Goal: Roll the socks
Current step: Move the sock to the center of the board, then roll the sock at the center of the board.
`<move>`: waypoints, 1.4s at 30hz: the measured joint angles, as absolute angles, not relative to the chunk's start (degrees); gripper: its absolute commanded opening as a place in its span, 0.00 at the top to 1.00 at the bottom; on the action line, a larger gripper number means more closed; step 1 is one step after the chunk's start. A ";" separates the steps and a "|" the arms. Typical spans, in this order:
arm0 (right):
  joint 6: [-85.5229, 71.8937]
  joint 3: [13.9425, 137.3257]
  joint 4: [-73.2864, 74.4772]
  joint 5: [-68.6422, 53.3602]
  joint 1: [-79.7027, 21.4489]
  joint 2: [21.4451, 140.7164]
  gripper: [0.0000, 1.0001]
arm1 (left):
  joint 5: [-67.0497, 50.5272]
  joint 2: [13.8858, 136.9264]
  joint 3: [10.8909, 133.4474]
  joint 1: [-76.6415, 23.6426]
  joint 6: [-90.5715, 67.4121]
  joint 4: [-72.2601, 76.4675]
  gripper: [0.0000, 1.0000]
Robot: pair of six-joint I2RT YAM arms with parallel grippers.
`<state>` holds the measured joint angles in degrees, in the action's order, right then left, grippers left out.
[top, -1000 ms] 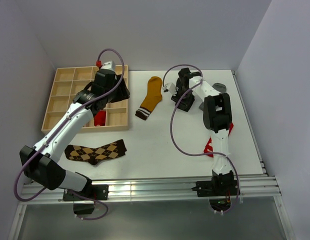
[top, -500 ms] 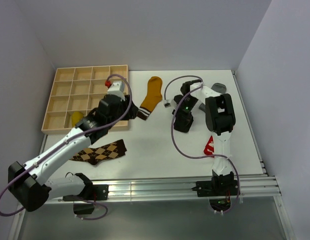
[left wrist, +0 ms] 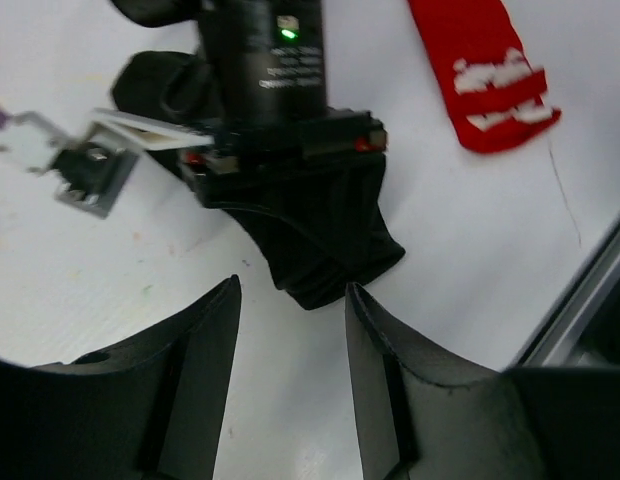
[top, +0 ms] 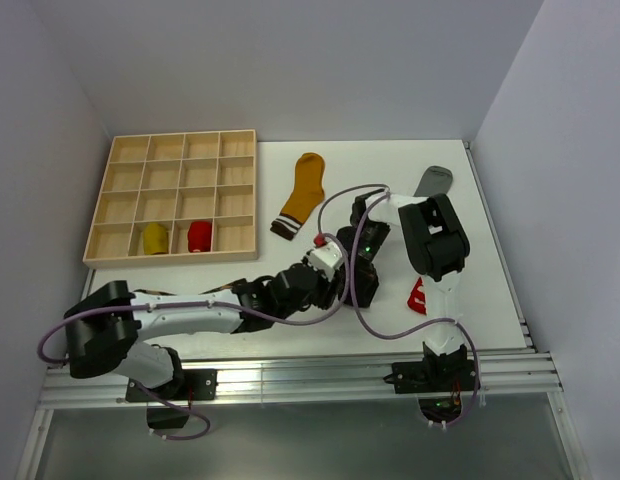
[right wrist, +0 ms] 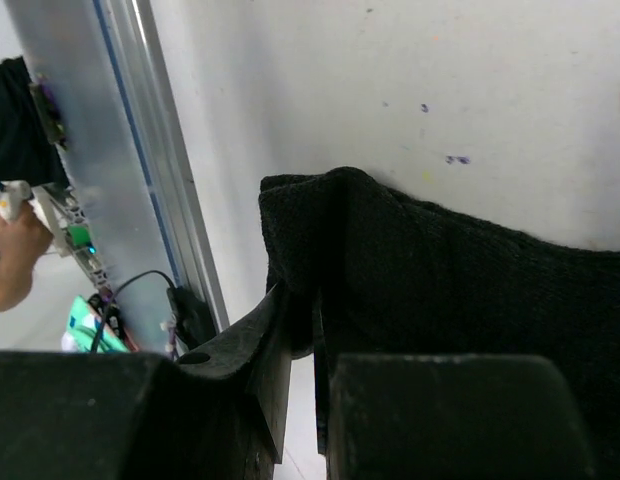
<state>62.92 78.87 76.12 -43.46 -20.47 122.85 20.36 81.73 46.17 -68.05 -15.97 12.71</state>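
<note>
The black sock (left wrist: 325, 250) lies on the table (top: 485, 270) at about five o'clock from its centre, bunched rather than flat. The right gripper (right wrist: 312, 340) is clenched on a fold at its edge. The left gripper (left wrist: 290, 330) hovers low just short of it, jaws apart with nothing between them, the sock's loose end at twelve o'clock from its tips. The sock looks light, limp and slightly fuzzy. It should not slip once pinched, but it will sag and unroll unless both ends are kept controlled. A good hold is probably a thick pinch through all layers at the free end, opposite the right gripper's fold, since a shallow bite on one layer would likely just peel it up. The wooden tray (top: 120, 258) sits at ten o'clock. Its nearest row holds a yellow bundle (top: 153, 238) in the second cell from the left and a red bundle (top: 198, 235) in the third, and the other cells look bare. Loose on the table are a mustard sock (top: 303, 192) at twelve o'clock, a grey sock (top: 433, 181) at two o'clock and a red sock (top: 418, 296) near four o'clock, just beside the black one.
</note>
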 measured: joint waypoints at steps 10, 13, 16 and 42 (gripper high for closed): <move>64.31 74.06 76.16 -45.78 -20.47 122.80 0.84 | 12.21 90.76 45.19 -71.29 -11.22 19.09 0.42; 64.36 74.08 76.16 -45.78 -20.47 122.80 0.84 | 11.77 94.13 45.19 -73.17 -9.87 19.77 0.42; 64.16 74.08 76.14 -45.74 -20.43 122.80 0.84 | 12.12 96.49 45.19 -75.29 -8.47 19.90 0.42; 63.96 74.35 76.18 -44.27 -19.88 123.15 0.86 | 38.35 109.67 40.66 -83.02 20.80 44.25 0.42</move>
<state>63.96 74.35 76.18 -44.27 -19.88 123.15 38.35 109.67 40.66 -83.02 20.80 44.25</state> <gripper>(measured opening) 0.146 0.577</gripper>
